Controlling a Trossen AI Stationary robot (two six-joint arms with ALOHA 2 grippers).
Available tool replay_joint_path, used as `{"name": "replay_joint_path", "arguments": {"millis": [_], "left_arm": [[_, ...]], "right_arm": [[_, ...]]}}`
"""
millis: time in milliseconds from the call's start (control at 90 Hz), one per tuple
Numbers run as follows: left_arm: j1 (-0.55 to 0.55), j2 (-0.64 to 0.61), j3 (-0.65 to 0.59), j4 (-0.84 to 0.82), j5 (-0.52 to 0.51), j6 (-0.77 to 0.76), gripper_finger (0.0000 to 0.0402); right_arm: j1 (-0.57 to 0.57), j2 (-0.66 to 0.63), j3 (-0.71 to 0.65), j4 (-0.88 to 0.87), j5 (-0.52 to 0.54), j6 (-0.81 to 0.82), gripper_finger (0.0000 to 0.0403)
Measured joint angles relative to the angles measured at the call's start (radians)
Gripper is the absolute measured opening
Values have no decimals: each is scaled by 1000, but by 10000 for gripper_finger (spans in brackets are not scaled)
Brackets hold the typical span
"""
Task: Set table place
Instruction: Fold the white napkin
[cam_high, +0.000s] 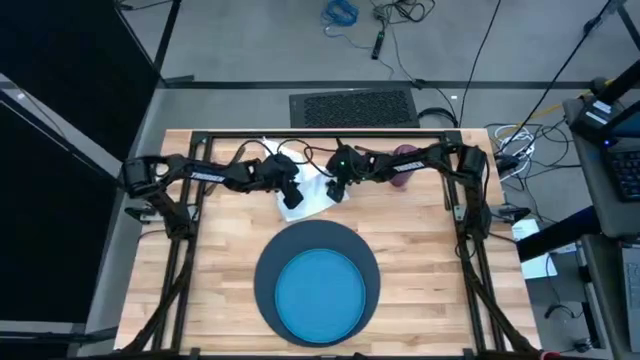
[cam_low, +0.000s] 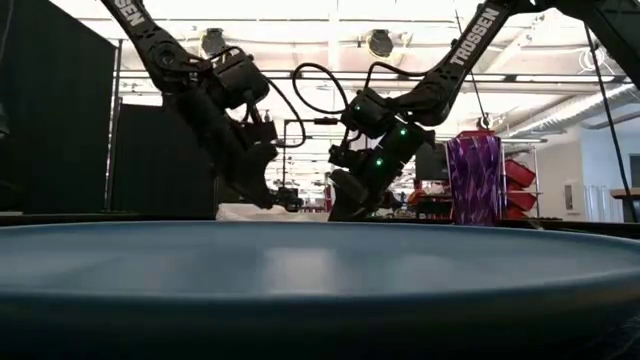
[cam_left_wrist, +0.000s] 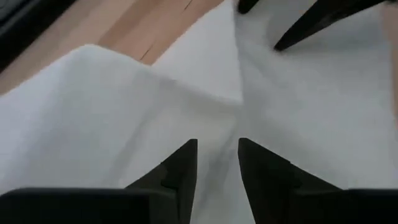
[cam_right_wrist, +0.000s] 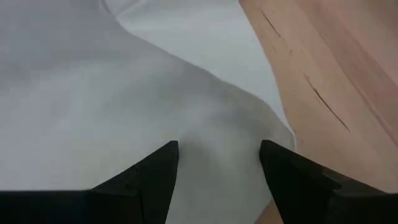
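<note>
A white napkin (cam_high: 312, 198) lies crumpled on the wooden table (cam_high: 420, 250), at the middle of its far side. My left gripper (cam_high: 292, 192) is down on the napkin's left part, partly open, with no cloth pinched between its fingers. My right gripper (cam_high: 336, 188) stands open on the napkin's right part, close to the left one. A purple cup (cam_high: 405, 166) stands upright just right of the right gripper. The blue plate (cam_high: 320, 292) rests on the dark navy mat (cam_high: 268, 262) near the front edge. My left gripper holds its two fingers apart over the napkin, coming from above and slanting down. The cloth lies slack on the table. My right gripper has its fingertips (cam_right_wrist: 163, 163) down on the napkin near its right edge, either side of a raised ridge (cam_right_wrist: 217, 134); it is open, and I cannot tell whether it presses the cloth.
Bare wood (cam_high: 440, 280) lies left and right of the mat. A black metal frame (cam_high: 320, 134) edges the table. In the low view the plate's rim (cam_low: 320, 262) fills the foreground and hides the table surface below the grippers.
</note>
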Motion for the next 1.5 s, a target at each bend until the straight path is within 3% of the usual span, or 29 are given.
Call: {"name": "replay_joint_path", "arguments": {"millis": [333, 556, 678, 1056, 1300, 1500], "left_arm": [[-1, 116, 0, 146, 6, 67, 103], [4, 118, 0, 203, -8, 46, 103], [6, 117, 0, 208, 58, 52, 103], [9, 117, 0, 206, 62, 26, 102], [10, 117, 0, 206, -171, 25, 102], [12, 117, 0, 206, -271, 28, 102]], "right_arm": [[0, 0, 0, -1, 0, -4, 215], [0, 0, 0, -1, -1, -12, 215], [-2, 0, 0, 1, -2, 5, 215], [-2, 0, 0, 5, -9, 59, 215], [-2, 0, 0, 5, -5, 56, 215], [-2, 0, 0, 4, -4, 53, 215]]}}
